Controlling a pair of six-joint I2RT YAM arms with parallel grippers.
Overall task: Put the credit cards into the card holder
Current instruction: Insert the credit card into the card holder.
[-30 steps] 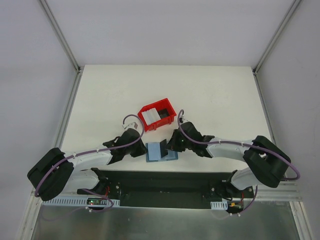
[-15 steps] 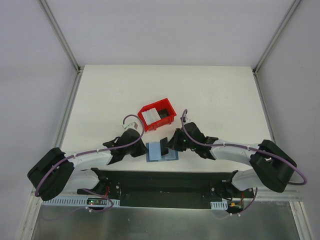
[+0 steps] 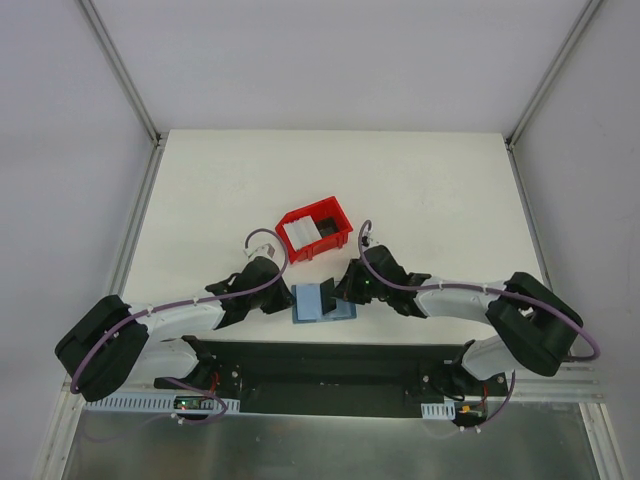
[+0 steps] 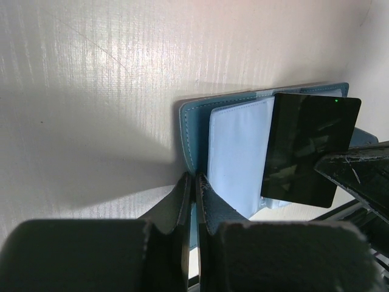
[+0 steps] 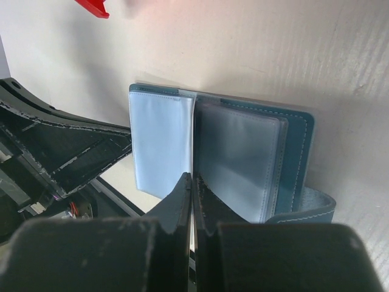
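The teal-blue card holder lies open at the table's near edge, its light blue pockets up. My left gripper is shut on its left cover edge, seen close in the left wrist view. My right gripper is shut on one card, held upright on edge over the pockets. The card looks dark in the left wrist view and shows as a thin edge in the right wrist view, between the pocket leaves. More white credit cards stand in the red bin.
The red plastic bin sits just behind the card holder, close to both wrists. The table's near edge and the black base rail lie directly below the card holder.
The right arm shifted slightly outward and back, and the held card stayed over the open card holder. The left gripper has not moved.
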